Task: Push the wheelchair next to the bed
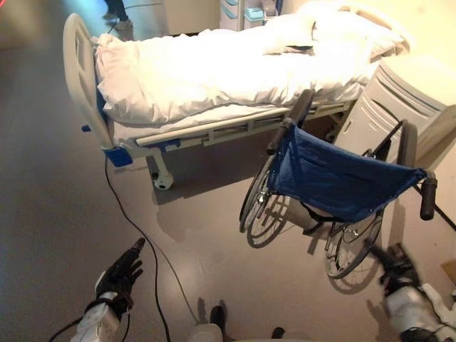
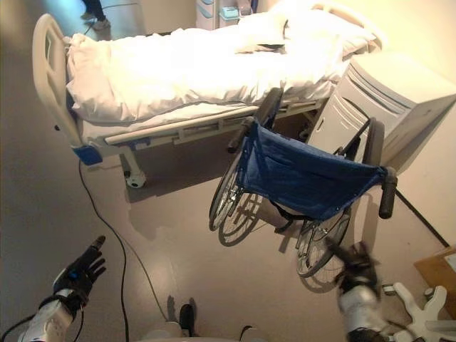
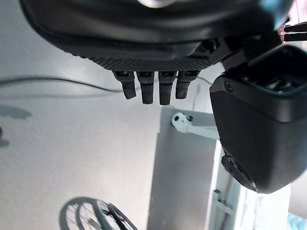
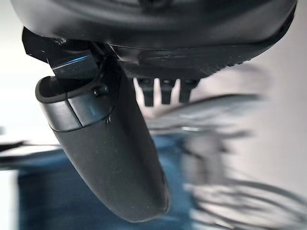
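The wheelchair (image 1: pixel 335 182) with a blue cloth back stands on the floor alongside the bed (image 1: pixel 206 71), its front toward the white-quilted mattress and its black push handles (image 1: pixel 427 198) toward me. My right hand (image 1: pixel 395 269) is low behind the right rear wheel (image 1: pixel 353 249), apart from the handles. Its fingers (image 4: pixel 163 91) are straight with nothing in them, the blue seat beyond. My left hand (image 1: pixel 120 274) hovers open over bare floor at the lower left, well away from the chair. Its fingers (image 3: pixel 153 86) are straight, and a wheel (image 3: pixel 96 215) lies past them.
A white bedside cabinet (image 1: pixel 399 107) stands just right of the wheelchair, close to its right handle. The bed's caster (image 1: pixel 163 182) and footboard (image 1: pixel 78 71) are to the left. A person's feet (image 1: pixel 117 18) and a drawer cart (image 1: pixel 239 14) are beyond the bed.
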Motion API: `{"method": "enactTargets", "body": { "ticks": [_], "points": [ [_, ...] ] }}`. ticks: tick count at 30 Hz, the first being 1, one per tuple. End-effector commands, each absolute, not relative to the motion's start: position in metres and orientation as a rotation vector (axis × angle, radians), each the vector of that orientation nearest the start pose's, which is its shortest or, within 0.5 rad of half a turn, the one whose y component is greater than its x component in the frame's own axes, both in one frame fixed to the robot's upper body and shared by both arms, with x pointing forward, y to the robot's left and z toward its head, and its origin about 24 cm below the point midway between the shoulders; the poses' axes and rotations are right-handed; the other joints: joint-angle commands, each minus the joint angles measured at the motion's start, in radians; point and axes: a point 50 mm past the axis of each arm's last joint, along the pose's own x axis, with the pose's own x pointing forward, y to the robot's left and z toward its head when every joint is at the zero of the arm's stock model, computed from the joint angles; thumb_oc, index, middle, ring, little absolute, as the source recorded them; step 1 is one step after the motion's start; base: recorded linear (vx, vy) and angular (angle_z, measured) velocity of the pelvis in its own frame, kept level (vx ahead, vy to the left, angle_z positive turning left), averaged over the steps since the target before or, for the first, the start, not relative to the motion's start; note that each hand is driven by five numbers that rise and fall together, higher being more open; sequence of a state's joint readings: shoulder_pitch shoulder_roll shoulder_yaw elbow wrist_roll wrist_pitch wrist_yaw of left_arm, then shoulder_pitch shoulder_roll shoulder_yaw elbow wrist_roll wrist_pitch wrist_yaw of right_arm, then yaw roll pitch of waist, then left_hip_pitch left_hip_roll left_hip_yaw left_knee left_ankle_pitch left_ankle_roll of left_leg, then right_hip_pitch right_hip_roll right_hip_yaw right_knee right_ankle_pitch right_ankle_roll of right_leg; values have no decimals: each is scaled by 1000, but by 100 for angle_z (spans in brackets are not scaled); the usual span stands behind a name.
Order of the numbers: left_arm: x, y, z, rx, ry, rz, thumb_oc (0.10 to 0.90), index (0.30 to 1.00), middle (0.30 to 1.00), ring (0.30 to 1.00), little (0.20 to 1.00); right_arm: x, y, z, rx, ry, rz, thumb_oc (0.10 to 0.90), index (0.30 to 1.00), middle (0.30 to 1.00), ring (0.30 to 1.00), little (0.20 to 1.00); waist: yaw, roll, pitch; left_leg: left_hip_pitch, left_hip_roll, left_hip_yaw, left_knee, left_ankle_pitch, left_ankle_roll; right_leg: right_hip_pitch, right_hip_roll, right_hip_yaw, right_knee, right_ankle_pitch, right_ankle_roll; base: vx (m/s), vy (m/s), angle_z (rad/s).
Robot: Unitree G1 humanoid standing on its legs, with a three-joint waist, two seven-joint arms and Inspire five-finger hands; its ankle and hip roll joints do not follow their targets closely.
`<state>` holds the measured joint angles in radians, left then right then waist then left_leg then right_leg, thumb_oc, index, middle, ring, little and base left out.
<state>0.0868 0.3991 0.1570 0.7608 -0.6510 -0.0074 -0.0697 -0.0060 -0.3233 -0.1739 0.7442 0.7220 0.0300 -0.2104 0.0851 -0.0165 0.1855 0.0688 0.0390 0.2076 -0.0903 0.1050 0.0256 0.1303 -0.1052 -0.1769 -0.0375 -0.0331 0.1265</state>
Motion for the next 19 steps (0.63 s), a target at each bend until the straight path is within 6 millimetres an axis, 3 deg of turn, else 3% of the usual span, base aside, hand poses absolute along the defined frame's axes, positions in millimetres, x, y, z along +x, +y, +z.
{"method": "enactTargets", "body": {
  "ticks": [1,3,8,12,15,16,19],
  "points": [
    [176,319,-64,-187,478,406,800,900,900,900,900,190,-309,-66,262,477,-667,800,900,900,900,900,11,-23,-78,-81,-28,-70,24,-78,-45,40,33,-8,54,-44,-6,-161,-252,-3],
    [167,308,-80,-179,544,389,800,900,900,900,900,168,-298,-94,217,630,-627,800,900,900,900,900,-8,-17,-65,-95,10,-43,24,-56,-73,34,56,-12,33,-42,-29,-159,-232,4],
    [150,285,-107,-148,698,317,800,900,900,900,900,129,-290,-123,11,849,-522,800,900,900,900,900,-52,-4,-49,-115,35,-28,50,-38,-96,20,69,-13,36,-38,-54,-107,-111,8],
    [128,270,-130,-124,866,294,800,900,900,900,900,107,-281,-139,-103,1029,-404,800,900,900,900,900,-73,-13,-56,-101,-25,-124,170,-134,-69,-17,51,35,46,-23,-66,-59,-1,-4],
    [117,259,-140,-87,952,241,800,900,900,900,900,97,-276,-146,-135,1116,-359,800,900,900,900,900,-81,-27,-63,-94,-61,-153,253,-187,-52,-25,44,63,35,-7,-67,-19,27,-40],
    [114,252,-144,-97,985,239,800,900,900,900,900,94,-273,-148,-129,1151,-340,800,900,900,900,900,-85,-27,-66,-79,-71,-160,255,-208,-45,-29,46,70,35,-3,-65,5,53,-24],
    [109,241,-150,-83,1022,186,800,900,900,900,900,93,-259,-153,-135,1171,-233,800,900,900,900,900,-99,-12,-82,-24,-58,-137,180,-199,-43,-38,60,68,35,-5,-63,28,83,-14]
  ]
}}
